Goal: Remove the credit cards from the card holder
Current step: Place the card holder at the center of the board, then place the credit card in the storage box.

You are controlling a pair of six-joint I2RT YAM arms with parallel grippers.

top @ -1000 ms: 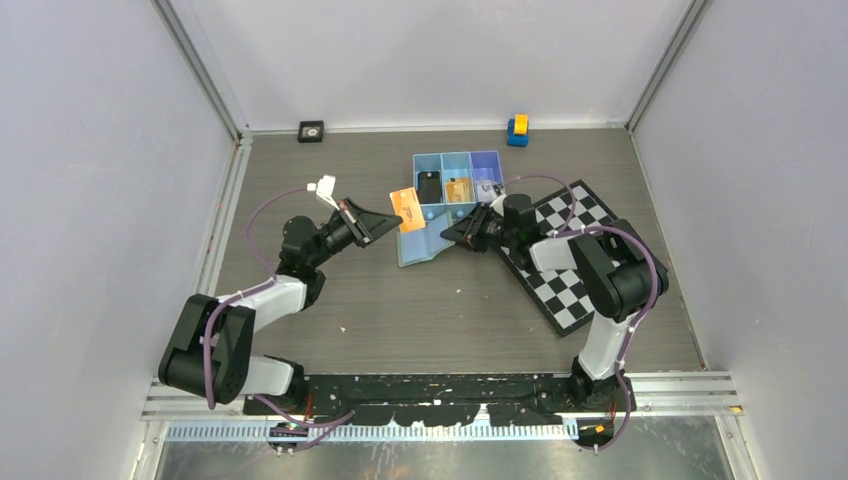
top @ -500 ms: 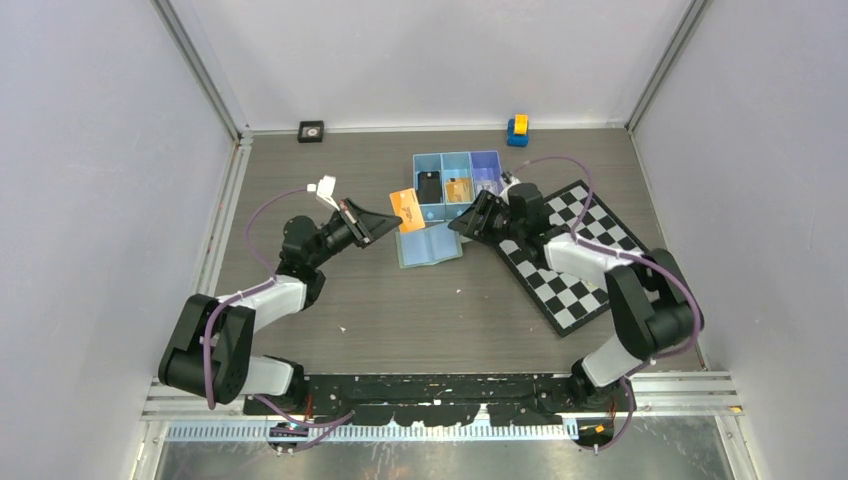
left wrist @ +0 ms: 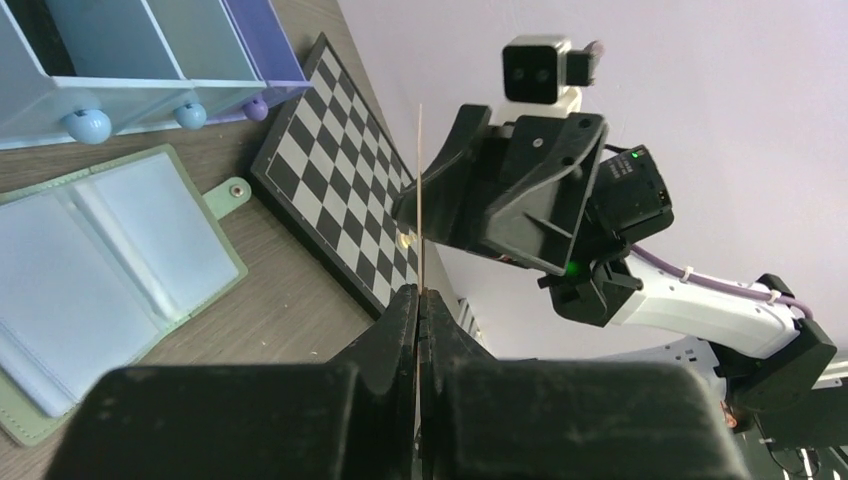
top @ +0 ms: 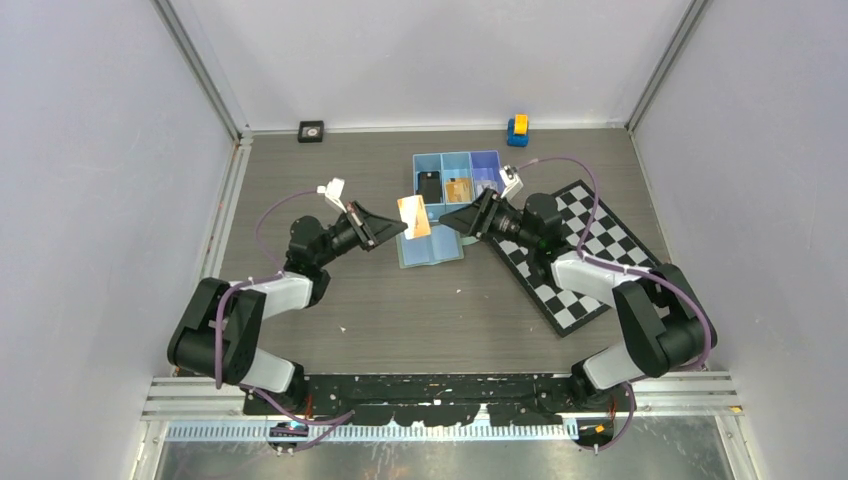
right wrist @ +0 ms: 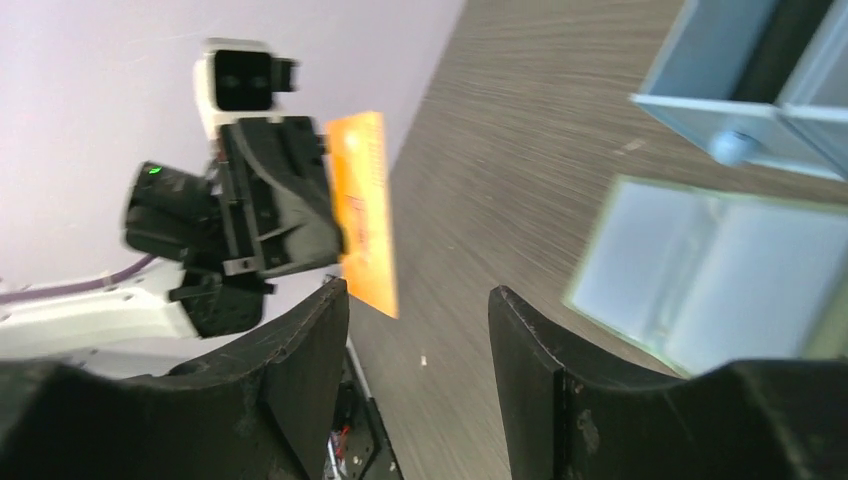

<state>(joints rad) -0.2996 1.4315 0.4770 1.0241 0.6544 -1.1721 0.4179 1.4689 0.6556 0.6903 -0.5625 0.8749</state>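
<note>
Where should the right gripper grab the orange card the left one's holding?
Grip the free end of the orange card, the part sticking out past the left gripper, coming in from where the right gripper faces it. It is thin and flat, so close on its faces, not its edges.

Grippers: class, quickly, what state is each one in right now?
Left gripper: closed on the orange card.
Right gripper: open, empty.

Soft, even light from overhead leaves only faint shadows on the worktop [top: 400,300]. The right wrist view is motion-blurred, smearing the gold-orange card [right wrist: 365,210] and the card holder [right wrist: 720,270]. Close to the left wrist lens, the left end effector [left wrist: 418,300] is dark and unfocused.
</note>
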